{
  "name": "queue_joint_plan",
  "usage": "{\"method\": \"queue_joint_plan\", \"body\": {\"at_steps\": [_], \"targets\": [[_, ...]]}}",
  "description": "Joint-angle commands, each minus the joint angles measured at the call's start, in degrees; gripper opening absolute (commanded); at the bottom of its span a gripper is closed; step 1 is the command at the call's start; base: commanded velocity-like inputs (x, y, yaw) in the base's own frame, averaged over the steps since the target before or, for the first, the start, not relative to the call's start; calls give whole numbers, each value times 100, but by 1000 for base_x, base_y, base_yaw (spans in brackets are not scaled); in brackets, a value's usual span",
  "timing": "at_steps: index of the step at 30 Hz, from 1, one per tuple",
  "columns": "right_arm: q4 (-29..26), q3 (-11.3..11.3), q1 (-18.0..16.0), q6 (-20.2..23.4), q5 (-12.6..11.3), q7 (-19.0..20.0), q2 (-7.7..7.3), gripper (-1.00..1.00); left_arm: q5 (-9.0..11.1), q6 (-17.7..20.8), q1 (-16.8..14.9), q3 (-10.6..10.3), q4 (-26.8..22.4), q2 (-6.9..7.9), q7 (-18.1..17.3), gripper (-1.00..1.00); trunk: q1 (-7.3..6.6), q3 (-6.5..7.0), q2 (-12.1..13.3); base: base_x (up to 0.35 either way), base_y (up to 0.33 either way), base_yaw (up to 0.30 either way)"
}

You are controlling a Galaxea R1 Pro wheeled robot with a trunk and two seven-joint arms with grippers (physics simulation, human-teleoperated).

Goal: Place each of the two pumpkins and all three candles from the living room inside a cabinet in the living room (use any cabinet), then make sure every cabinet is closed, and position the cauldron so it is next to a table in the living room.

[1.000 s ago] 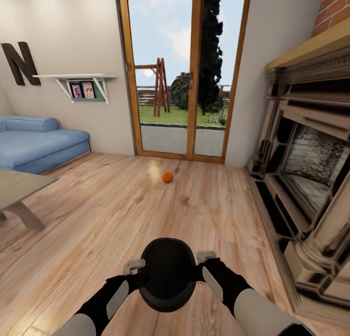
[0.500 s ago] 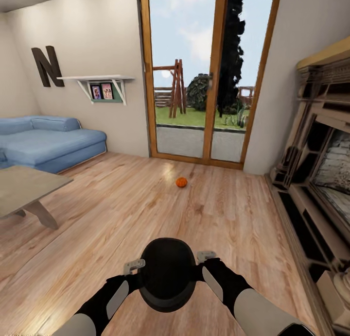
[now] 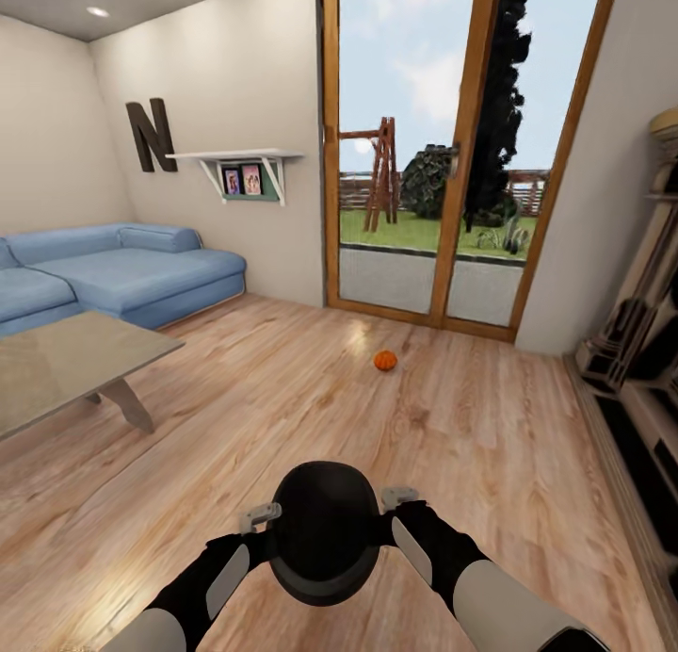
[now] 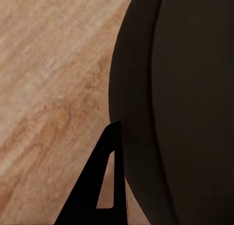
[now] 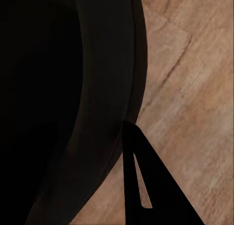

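Since a second ago the head camera has swung left: the fireplace (image 3: 640, 350) has slid to the right edge of the head view, while the blue sofa (image 3: 113, 275) and the grey table (image 3: 66, 360) have come further into it. Against the arms, the cauldron (image 3: 325, 529) has not shifted; it sits between the two wrists, low in the head view, above the wooden floor (image 3: 235, 426). The left gripper (image 3: 266, 529) presses on the pot's left side and the right gripper (image 3: 388, 515) on its right side, so the pot is clamped between the two arms. Whether either claw's own jaws are spread or pinched onto the rim, I cannot tell: each wrist view shows one dark finger (image 4: 100, 191) lying along the black wall, the other hidden. One pumpkin (image 3: 385, 360) lies on the floor near the glass door (image 3: 443, 162), well apart from the robot. A wall shelf (image 3: 240, 162) holds small pictures beside a letter N (image 3: 151, 136).
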Motion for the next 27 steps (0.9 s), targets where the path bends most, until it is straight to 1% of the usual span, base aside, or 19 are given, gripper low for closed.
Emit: {"method": "queue_joint_plan", "body": {"at_steps": [1,27], "targets": [[-181,0,-7,5,-219,200,-7,-100,-84,29,-3,29,-7,11,42,-100,-1,-3,-3,73,0,259],[-181,0,-7,5,-219,200,-7,-100,-91,29,-3,29,-7,11,42,-100,-1,62,-3,4,0,259]]}}
